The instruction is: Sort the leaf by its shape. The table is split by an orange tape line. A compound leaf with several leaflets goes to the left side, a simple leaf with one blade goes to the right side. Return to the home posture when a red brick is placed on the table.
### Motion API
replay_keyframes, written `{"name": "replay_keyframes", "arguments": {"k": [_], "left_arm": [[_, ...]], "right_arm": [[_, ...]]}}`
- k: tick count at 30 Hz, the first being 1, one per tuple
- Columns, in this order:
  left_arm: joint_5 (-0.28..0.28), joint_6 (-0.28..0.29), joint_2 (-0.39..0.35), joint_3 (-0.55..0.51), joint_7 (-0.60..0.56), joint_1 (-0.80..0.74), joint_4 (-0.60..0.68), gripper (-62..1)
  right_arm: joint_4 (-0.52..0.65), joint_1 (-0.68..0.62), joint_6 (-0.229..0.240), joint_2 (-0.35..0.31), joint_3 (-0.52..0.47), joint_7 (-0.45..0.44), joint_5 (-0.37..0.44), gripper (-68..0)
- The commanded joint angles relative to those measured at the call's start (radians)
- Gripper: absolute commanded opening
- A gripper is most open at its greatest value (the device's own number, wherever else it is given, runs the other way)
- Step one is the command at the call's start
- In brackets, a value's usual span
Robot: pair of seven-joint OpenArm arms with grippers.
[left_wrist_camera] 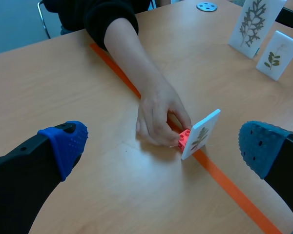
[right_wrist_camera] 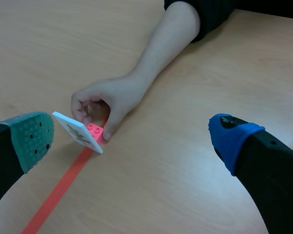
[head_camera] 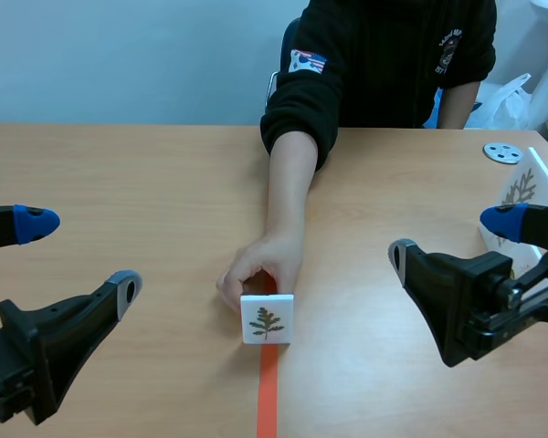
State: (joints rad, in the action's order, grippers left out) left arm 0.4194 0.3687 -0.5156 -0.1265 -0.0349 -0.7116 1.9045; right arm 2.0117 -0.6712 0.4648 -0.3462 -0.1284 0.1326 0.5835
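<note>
One leaf card stands at lower centre of the scene view on the orange tape, with a person's hand at its back. It is probably light, stiff and easily tipped, so pinch its side edges. Left pincer and right pincer gape wide.

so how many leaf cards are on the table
3. The middle card stands on the tape line at the person's hand; a tall card and a smaller card stand together at the table's right. Others may be hidden.

Bright, even, diffuse light over the table, soft faint shadows beneath the hand
</note>
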Motion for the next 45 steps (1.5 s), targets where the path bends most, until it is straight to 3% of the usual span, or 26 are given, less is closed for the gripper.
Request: {"name": "replay_keyframes", "arguments": {"k": [1,9,15,21,37,45], "left_arm": [[0.007,0.001,0.003,0.005,-0.017,-0.003,0.023,1.4],[0.007,0.001,0.003,0.005,-0.017,-0.003,0.023,1.4],[0.007,0.001,0.003,0.005,-0.017,-0.003,0.023,1.4],[0.007,0.001,0.003,0.005,-0.017,-0.003,0.023,1.4],[0.006,0.001,0.003,0.005,-0.017,-0.003,0.023,1.4],[0.006,0.001,0.003,0.005,-0.017,-0.003,0.023,1.4]], "right_arm": [[0.018,0.006,0.001,-0.009,-0.003,-0.014,0.001,0.4],[0.0,0.037,0.009,-0.017,0.011,-0.015,-0.054,0.4],[-0.067,0.119,0.008,-0.034,0.098,-0.027,-0.116,0.4],[-0.188,0.231,0.009,-0.034,0.224,-0.059,-0.179,0.4],[-0.544,0.5,0.007,-0.022,0.59,-0.249,-0.472,0.4],[-0.73,0.588,-0.034,0.034,0.691,-0.34,-0.566,0.4]]}}
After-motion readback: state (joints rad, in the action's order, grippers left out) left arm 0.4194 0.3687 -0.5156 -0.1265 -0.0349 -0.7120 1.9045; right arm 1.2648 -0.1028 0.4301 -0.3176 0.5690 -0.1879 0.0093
